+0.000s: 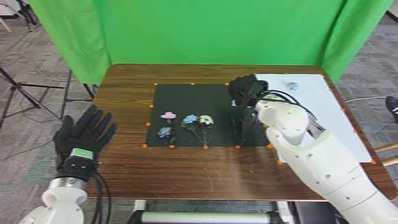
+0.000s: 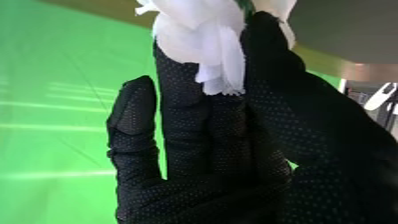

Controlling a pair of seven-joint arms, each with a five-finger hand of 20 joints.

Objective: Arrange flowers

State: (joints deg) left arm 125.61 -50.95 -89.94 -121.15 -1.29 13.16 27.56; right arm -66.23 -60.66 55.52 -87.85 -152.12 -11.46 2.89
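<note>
In the head view, my right hand (image 1: 245,90) is over the right part of the dark mat (image 1: 180,100), beside the white board. The right wrist view has my right hand (image 2: 209,130) pinching a white flower (image 2: 200,37) between thumb and fingers. On the mat lie a pink flower (image 1: 169,115), a blue flower (image 1: 164,132), a light-blue flower (image 1: 190,119) and a cream flower (image 1: 206,120), with stems toward the near edge. My left hand (image 1: 84,131) hovers open at the table's left edge, away from the flowers.
A white board (image 1: 315,107) covers the table's right side, with a small pale-blue flower (image 1: 292,85) near its far end. Orange dots mark the mat's border. The brown table (image 1: 178,172) extends nearer to me, and a green curtain (image 1: 213,32) hangs behind.
</note>
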